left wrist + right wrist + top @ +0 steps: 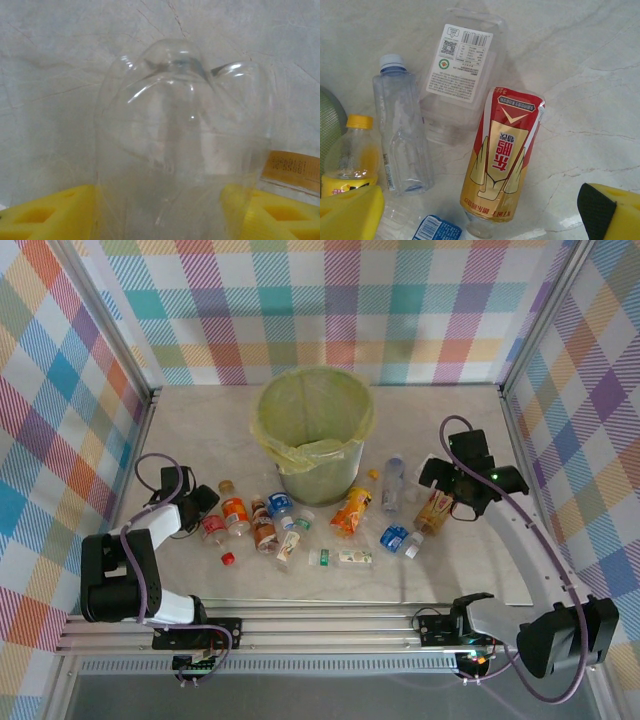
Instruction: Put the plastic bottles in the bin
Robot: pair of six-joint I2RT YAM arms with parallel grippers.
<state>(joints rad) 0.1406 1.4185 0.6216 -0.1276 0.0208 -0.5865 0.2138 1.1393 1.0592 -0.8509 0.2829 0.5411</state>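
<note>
Left gripper (160, 217): clear crushed bottle (180, 140) sits between the yellow pads (45, 217); whether they grip it cannot be told. Right gripper (480, 220): jaws wide, red-and-gold labelled bottle (500, 160) lying on the table below them.

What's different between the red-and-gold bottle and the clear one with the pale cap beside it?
The red-and-gold bottle is wrapped almost fully in a bright label; the clear bottle is mostly see-through plastic. The clear bottle is slimmer than the red-and-gold bottle. The clear bottle's cap points up the right wrist picture; the red-and-gold bottle's neck points down it. Both lie flat on the table.
</note>
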